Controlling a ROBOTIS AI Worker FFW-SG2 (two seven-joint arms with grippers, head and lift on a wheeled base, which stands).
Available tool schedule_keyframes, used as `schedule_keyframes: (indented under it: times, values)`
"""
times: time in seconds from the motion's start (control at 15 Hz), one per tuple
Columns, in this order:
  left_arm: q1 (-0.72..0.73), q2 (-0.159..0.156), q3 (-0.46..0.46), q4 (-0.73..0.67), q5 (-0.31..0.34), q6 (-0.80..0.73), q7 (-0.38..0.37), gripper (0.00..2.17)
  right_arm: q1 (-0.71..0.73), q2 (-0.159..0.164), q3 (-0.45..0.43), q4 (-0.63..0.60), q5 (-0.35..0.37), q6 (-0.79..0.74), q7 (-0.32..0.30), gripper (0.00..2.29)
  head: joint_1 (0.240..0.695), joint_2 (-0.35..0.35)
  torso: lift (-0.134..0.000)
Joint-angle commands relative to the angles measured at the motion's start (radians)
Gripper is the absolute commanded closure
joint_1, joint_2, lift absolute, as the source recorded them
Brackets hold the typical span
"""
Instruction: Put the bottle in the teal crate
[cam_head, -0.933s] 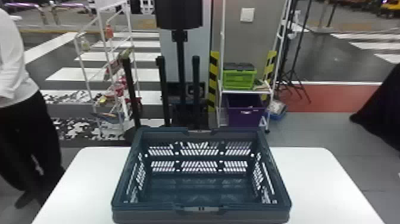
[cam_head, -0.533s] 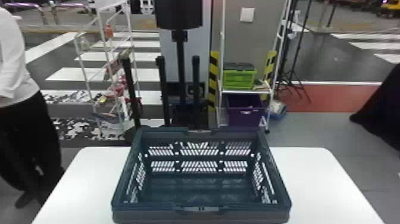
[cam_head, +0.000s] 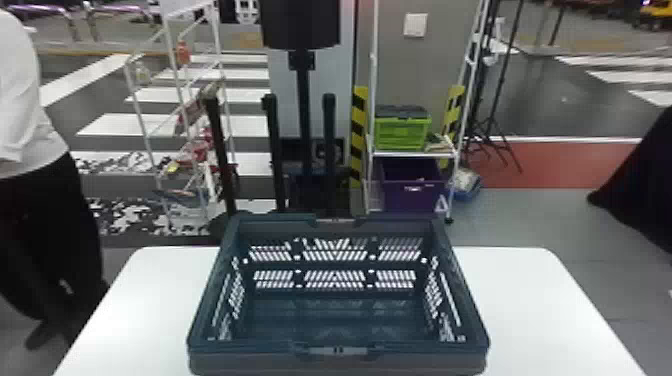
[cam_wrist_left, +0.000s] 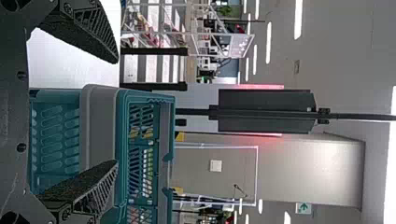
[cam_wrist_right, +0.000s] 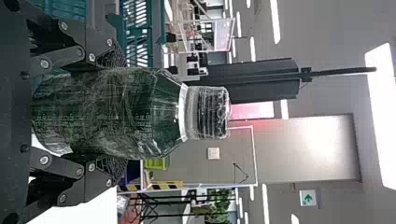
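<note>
The teal crate (cam_head: 337, 351) stands open-topped on the white table in the head view, with bare floor showing inside. In the left wrist view the left gripper (cam_wrist_left: 114, 112) is open, its fingers wide apart with the crate (cam_wrist_left: 98, 126) beyond them. The right wrist view has the right gripper (cam_wrist_right: 116, 116) shut on the bottle (cam_wrist_right: 112, 114), a dark green one in clear wrap with a capped neck. The fingers press its body from both sides, and part of the crate (cam_wrist_right: 137, 32) is behind it.
The white table (cam_head: 540, 310) extends on both sides of the crate. Behind it stand a black post (cam_head: 305, 115), a white rack (cam_head: 175, 75) and a shelf with a green box (cam_head: 402, 132) above a purple bin (cam_head: 412, 192).
</note>
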Motion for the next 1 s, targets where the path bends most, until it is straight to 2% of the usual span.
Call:
schedule_keyframes:
  times: [0.0,0.2,0.47,0.73,0.93]
  values:
    - [-0.003,0.000,0.000,0.003,0.003,0.000,0.000,0.12,-0.045,0.000,0.001,-0.050,0.003,0.084,0.000,2.29,0.499,0.000,0.000]
    - [-0.003,0.001,0.000,-0.002,0.003,0.000,0.006,0.12,-0.151,0.001,0.024,-0.131,0.008,0.311,0.000,2.29,0.499,0.000,0.000]
    - [0.003,0.000,0.000,0.011,0.003,-0.018,0.008,0.11,-0.358,0.000,0.087,-0.223,0.024,0.726,-0.012,2.29,0.499,0.000,0.000]
    - [0.003,-0.003,0.002,0.026,0.010,-0.046,0.006,0.11,-0.633,-0.003,0.174,-0.231,0.038,1.180,-0.046,2.29,0.499,0.000,0.000]
    - [0.003,-0.008,0.003,0.038,0.013,-0.064,0.006,0.11,-0.838,0.004,0.234,-0.180,0.020,1.450,-0.048,2.29,0.499,0.000,0.000]
